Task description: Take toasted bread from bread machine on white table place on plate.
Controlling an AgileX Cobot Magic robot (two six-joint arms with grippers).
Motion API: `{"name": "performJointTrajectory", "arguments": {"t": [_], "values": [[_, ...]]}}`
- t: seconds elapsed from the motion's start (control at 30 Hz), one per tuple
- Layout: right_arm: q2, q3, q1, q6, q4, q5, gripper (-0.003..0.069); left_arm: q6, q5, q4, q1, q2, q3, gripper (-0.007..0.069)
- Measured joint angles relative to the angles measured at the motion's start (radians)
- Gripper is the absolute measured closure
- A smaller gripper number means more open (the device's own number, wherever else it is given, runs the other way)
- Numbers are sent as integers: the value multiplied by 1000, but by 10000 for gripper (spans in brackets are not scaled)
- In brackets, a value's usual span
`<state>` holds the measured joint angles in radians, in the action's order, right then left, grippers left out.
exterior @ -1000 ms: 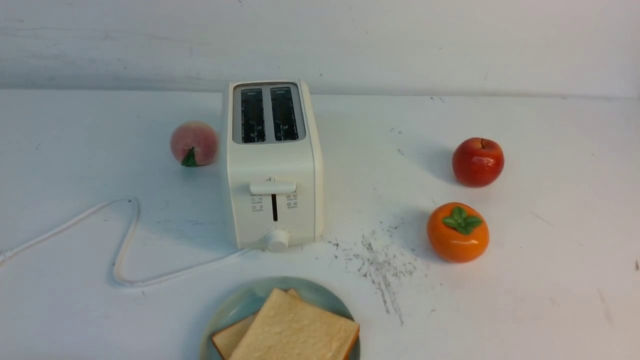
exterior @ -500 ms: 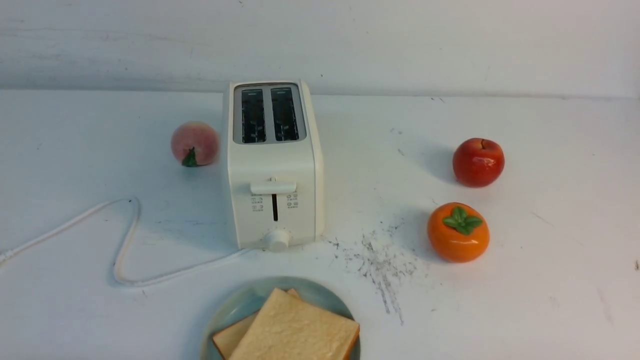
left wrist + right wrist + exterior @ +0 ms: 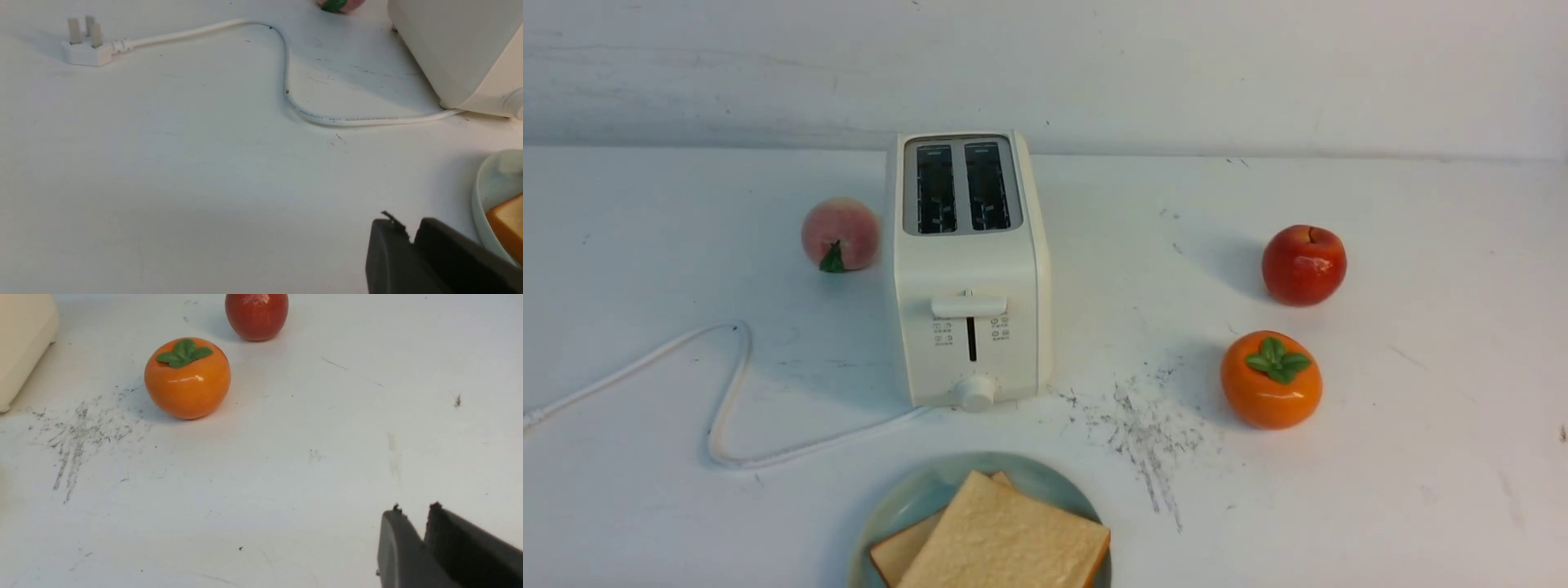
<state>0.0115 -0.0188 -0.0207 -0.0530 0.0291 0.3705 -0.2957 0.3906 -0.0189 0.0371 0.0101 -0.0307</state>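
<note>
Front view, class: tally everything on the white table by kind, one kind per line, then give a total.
Fruit: 3 (peach, apple, persimmon)
Bread slices: 2 (top slice, lower slice)
Toaster: 1
Plate: 1
Total: 7

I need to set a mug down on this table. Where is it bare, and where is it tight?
Bare: the white table right of the persimmon, and the left side beyond the cord. Tight: the strip between the bread machine and the plate, and the gap between the peach and the bread machine.
</note>
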Motion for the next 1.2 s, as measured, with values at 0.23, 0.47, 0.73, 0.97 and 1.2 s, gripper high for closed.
{"name": "performJointTrajectory", "arguments": {"t": [0.23, 0.47, 0.73, 0.97, 1.2], "values": [[0, 0, 0, 0, 0, 0, 550, 0, 0, 0, 0, 0, 0, 533], [0, 1, 0, 0, -3, 1, 543, 0, 0, 0, 0, 0, 0, 529], [0, 1, 0, 0, -3, 1, 534, 0, 0, 0, 0, 0, 0, 519], [0, 1, 0, 0, -4, 2, 526, 0, 0, 0, 0, 0, 0, 515], [0, 1, 0, 0, -4, 2, 526, 0, 0, 0, 0, 0, 0, 515]]}}
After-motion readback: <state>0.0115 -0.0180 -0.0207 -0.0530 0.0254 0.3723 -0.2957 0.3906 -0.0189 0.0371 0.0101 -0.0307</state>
